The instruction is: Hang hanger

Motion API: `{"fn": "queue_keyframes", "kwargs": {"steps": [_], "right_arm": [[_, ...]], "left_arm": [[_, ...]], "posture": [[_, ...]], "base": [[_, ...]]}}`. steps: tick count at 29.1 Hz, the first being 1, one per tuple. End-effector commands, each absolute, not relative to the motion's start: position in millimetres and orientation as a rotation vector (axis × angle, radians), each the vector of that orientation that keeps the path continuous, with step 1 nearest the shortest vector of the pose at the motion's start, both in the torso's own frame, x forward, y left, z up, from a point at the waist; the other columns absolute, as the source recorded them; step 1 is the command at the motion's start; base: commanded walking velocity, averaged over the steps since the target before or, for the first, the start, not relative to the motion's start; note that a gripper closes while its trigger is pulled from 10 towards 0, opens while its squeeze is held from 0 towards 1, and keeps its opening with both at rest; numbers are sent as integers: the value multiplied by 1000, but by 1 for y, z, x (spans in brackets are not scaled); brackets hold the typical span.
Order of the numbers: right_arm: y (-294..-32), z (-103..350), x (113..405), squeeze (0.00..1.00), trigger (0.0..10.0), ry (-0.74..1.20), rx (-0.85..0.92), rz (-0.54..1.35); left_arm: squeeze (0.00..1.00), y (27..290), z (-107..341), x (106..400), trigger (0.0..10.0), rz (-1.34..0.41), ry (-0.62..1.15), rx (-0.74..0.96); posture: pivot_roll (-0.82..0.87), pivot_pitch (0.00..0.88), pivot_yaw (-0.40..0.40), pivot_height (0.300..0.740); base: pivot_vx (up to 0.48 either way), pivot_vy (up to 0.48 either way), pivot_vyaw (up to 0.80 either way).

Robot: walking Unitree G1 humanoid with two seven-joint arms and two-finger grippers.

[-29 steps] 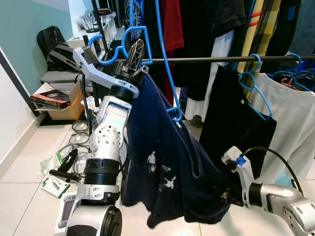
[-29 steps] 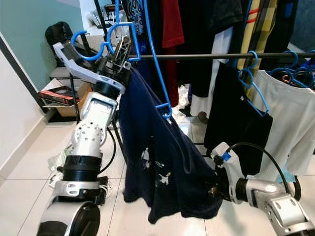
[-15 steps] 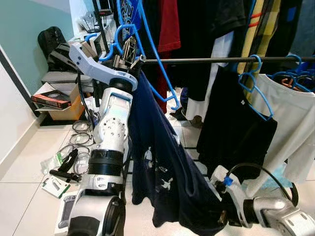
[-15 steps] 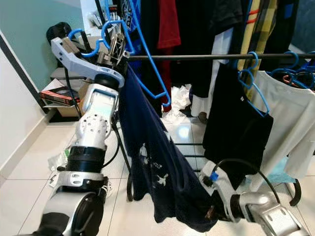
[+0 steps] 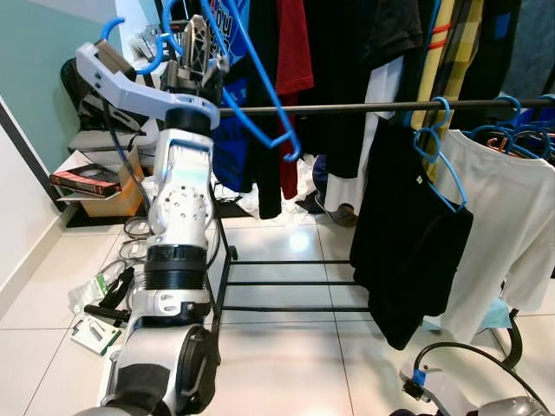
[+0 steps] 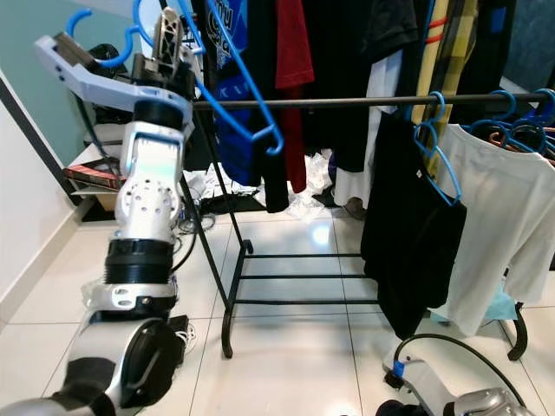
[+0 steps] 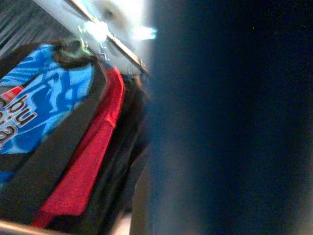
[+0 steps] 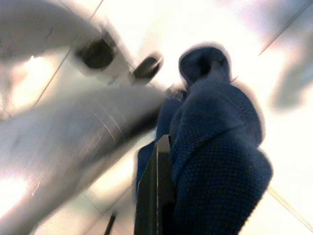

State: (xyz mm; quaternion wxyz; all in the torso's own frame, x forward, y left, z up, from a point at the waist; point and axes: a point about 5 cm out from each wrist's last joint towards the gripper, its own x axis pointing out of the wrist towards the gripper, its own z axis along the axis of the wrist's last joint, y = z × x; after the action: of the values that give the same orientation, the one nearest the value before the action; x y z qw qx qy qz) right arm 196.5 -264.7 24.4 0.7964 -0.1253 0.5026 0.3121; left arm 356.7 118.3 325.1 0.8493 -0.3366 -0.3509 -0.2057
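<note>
My left jaws [image 5: 196, 39] are raised at the far left of the scene, closed on the top of the blue hanger [image 5: 251, 95] just under its hook. The hanger's frame slants down and to the right from the grip, its lower corner dangling in front of the black rail [image 5: 364, 107]. In the left wrist view the blue hanger, close up and blurred, covers much of the lens, and no garment sits on the hanger.

My right jaws [image 8: 161, 196] are low and near me. The right wrist view shows a bunch of navy knit fabric [image 8: 215, 147] against one black finger, which looks like a pinch on the cloth, though I cannot make out the gap.

The rail runs left to right just below and beyond the left jaws, so I judge the left arm is the one to carry the hook over it. The black shirt [image 5: 408, 225] and white shirt [image 5: 503, 234] hang further right, side by side.
</note>
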Motion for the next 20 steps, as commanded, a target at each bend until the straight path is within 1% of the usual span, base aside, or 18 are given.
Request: {"fn": "queue_keyframes", "kwargs": {"steps": [1,2,3,4,5,6,7,9,10,12,13,14,15,18,19,20], "right_arm": [[-263,30,212,0,0,969,-269,612],[-263,30,212,0,0,969,-269,612],[-261,30,221,0,4157,912,-244,561],[-261,30,221,0,4157,912,-244,561],[-259,30,234,0,10000,807,-181,465],[-259,30,234,0,10000,807,-181,465],[-257,30,244,0,10000,727,-130,388],[-257,30,244,0,10000,727,-130,388],[-255,28,250,0,10000,679,-76,323],[-255,28,250,0,10000,679,-76,323],[-252,24,253,0,10000,653,-61,288],[-251,15,252,0,10000,669,-44,253],[-251,9,250,0,10000,685,-34,234],[-251,9,250,0,10000,685,-34,234],[-251,3,248,0,10000,705,-61,220],[-251,3,248,0,10000,705,-61,220]], "left_arm": [[0,117,304,361,10000,-436,-657,-555],[0,117,304,361,10000,-436,-657,-555],[0,119,289,364,10000,-431,-608,-458],[0,119,289,364,10000,-431,-608,-458],[0,134,253,367,10000,-374,-484,-325],[0,134,253,367,10000,-374,-484,-325],[0,149,220,366,10000,-322,-368,-225],[0,149,220,366,10000,-322,-368,-225],[0,168,181,360,10000,-253,-231,-140],[0,168,181,360,10000,-253,-231,-140],[0,186,143,349,10000,-194,-94,-92],[0,201,101,333,10000,-111,63,-67],[0,211,76,320,10000,-56,163,-53],[0,211,76,320,10000,-56,163,-53],[0,216,52,308,10000,-11,272,-33],[0,216,52,308,10000,-11,272,-33]], "posture": [[-124,0,80,740],[-124,0,80,740],[-123,0,79,740],[-123,0,79,740],[-107,0,76,740],[-107,0,76,740],[-104,0,74,740],[-104,0,74,740],[-85,0,67,740],[-85,0,67,740],[-75,0,58,740],[-58,0,47,740],[-58,0,47,740],[-58,0,47,740],[-55,0,44,740],[-55,0,44,740]], "base": [[0,0,0],[0,0,0],[0,0,0],[0,0,0],[0,0,0],[0,0,0],[0,0,0],[0,0,0],[0,0,0],[0,0,0],[0,0,0],[0,0,656],[0,0,656],[0,0,656],[0,0,794],[0,0,794]]}}
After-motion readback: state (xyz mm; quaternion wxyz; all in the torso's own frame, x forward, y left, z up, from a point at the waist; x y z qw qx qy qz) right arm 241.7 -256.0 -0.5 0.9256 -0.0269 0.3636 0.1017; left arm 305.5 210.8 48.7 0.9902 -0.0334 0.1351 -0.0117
